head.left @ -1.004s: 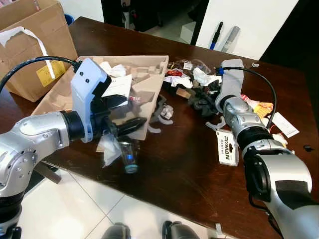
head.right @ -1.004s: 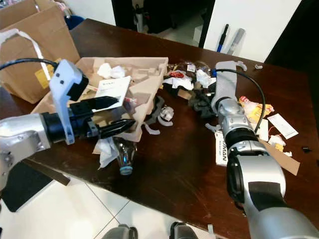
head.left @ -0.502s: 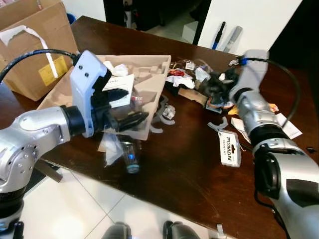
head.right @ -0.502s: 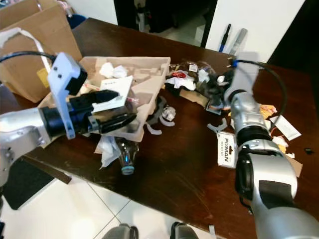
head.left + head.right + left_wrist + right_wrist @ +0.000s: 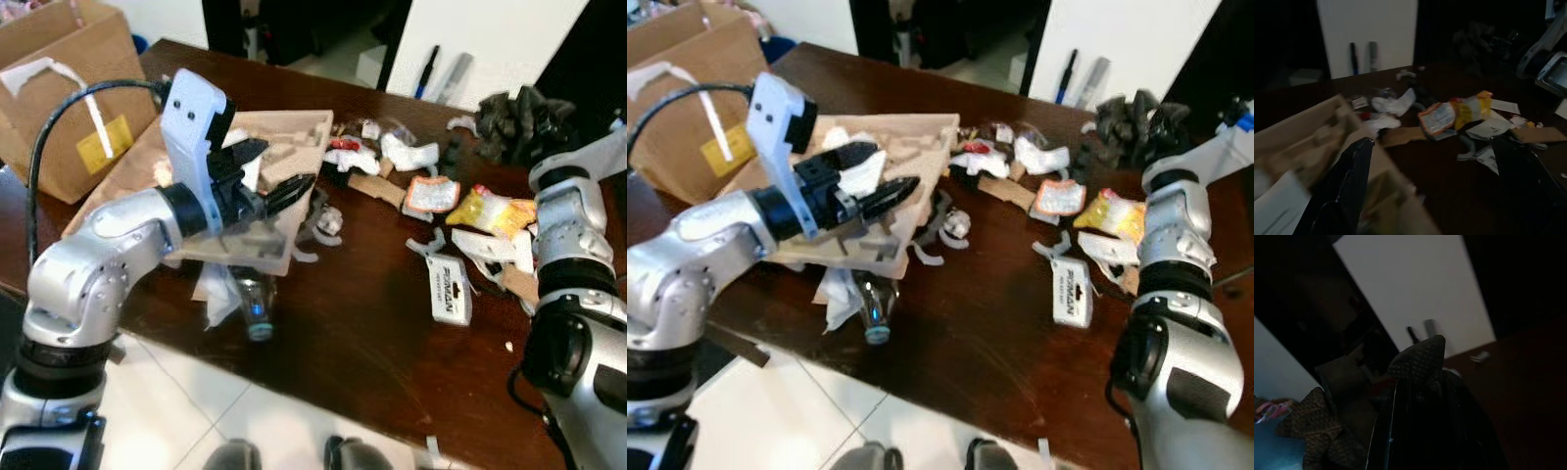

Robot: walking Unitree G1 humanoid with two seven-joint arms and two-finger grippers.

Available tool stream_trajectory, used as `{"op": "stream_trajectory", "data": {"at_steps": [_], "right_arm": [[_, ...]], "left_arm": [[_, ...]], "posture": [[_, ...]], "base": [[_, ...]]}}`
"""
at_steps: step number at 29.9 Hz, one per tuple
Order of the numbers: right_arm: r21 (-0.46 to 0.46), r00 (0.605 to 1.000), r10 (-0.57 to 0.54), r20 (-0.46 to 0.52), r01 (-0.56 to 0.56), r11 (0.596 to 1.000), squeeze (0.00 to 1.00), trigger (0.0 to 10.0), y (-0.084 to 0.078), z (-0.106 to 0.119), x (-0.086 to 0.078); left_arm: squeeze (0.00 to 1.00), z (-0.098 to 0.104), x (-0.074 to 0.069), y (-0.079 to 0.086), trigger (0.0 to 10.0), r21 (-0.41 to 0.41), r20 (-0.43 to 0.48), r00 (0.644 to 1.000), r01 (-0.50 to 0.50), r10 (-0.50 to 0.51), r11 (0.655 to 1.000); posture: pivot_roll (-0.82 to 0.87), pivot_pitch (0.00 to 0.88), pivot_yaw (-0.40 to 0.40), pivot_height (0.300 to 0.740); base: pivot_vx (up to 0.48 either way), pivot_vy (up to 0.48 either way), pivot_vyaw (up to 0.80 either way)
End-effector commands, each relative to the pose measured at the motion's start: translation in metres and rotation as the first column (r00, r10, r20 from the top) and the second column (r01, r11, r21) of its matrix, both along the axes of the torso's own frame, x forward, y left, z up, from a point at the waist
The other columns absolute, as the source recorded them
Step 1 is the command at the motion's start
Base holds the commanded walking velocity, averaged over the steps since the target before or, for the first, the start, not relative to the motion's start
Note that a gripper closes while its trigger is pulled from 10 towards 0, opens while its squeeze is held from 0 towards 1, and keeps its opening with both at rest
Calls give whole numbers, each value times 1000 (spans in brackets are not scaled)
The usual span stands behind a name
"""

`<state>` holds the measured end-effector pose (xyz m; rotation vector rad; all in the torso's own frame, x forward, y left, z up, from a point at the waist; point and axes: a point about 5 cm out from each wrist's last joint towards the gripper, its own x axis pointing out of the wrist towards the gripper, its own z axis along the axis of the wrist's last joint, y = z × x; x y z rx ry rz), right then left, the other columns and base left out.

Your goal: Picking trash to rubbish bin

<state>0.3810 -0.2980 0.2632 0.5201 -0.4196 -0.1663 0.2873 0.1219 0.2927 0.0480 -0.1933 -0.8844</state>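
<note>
Left eye view: R gripper (image 5: 534, 113) raised, clenched on dark crumpled cloth (image 5: 509, 116).
L gripper (image 5: 263, 176): fingers apart, over cardboard tray (image 5: 294, 132).

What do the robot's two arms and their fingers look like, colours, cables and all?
Both arms are rounded silver metal segments with black joint rings. The left arm carries a pale blue-white wrist housing, a black cable looping to it, and a left gripper with two long black fingers. The right arm matches; its right gripper's fingers are black too.
</note>
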Motion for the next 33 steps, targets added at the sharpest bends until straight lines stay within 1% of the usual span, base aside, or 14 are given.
{"op": "stream_trajectory", "data": {"at_steps": [1,2,3,7,10,11,13,16,22,25,26,28,31,33], "right_arm": [[22,993,96,67,-98,995,0,10000,6,-6,-6],[22,993,96,67,-98,995,0,10000,6,-6,-6],[26,988,126,91,-129,991,0,10000,9,-7,-8],[-52,939,304,162,-299,953,0,10000,33,-5,-14],[-110,892,409,194,-395,912,0,10000,47,0,-20],[-110,892,409,194,-395,912,0,10000,47,0,-20],[-145,867,460,193,-438,887,0,10000,56,3,-21],[-161,855,485,185,-461,873,0,10000,61,2,-21],[-167,850,497,175,-472,866,0,10000,66,0,-22],[-190,847,510,148,-482,855,0,10000,71,-3,-25],[-190,847,510,148,-482,855,0,10000,71,-3,-25],[-216,834,539,118,-508,834,0,10000,78,-6,-28],[-291,818,573,44,-538,791,0,10000,90,-12,-30],[-318,811,585,12,-552,771,0,10000,95,-16,-30]], "left_arm": [[0,0,6,-5,10000,-37,28,999,-40,41,999],[0,0,6,-5,10000,-37,28,999,-40,41,999],[0,1,7,-6,10000,-47,33,998,-51,53,998],[0,1,15,-7,10000,-68,37,994,-99,102,993],[0,-3,18,-9,10000,-35,46,990,-129,131,991],[0,-3,18,-9,10000,-35,46,990,-129,131,991],[0,-10,22,-9,10000,9,46,983,-178,177,984],[0,-19,26,-12,10000,42,37,974,-226,224,973],[0,-28,31,-16,10000,101,57,962,-273,269,957],[0,-36,39,-13,10000,142,65,934,-357,351,923],[0,-36,39,-13,10000,142,65,934,-357,351,923],[0,-40,44,-9,10000,155,73,914,-405,399,901],[0,-45,48,-7,10000,157,56,905,-426,422,891],[0,-48,49,-6,10000,159,46,901,-432,430,888]], "posture": [[74,112,25,740],[74,112,25,740],[74,112,25,740],[75,108,28,740],[76,108,27,740],[76,108,27,740],[79,108,25,740],[84,108,22,740],[88,109,19,740],[87,111,18,740],[87,111,18,740],[85,112,18,740],[80,111,16,740],[80,111,16,740]], "base": [[0,0,-800],[0,0,-800],[0,0,-800],[0,0,-800],[0,0,-800],[0,0,-800],[0,0,-800],[0,0,-800],[0,0,-800],[0,0,0],[0,0,0],[0,-426,0],[0,-453,0],[0,-459,0]]}}
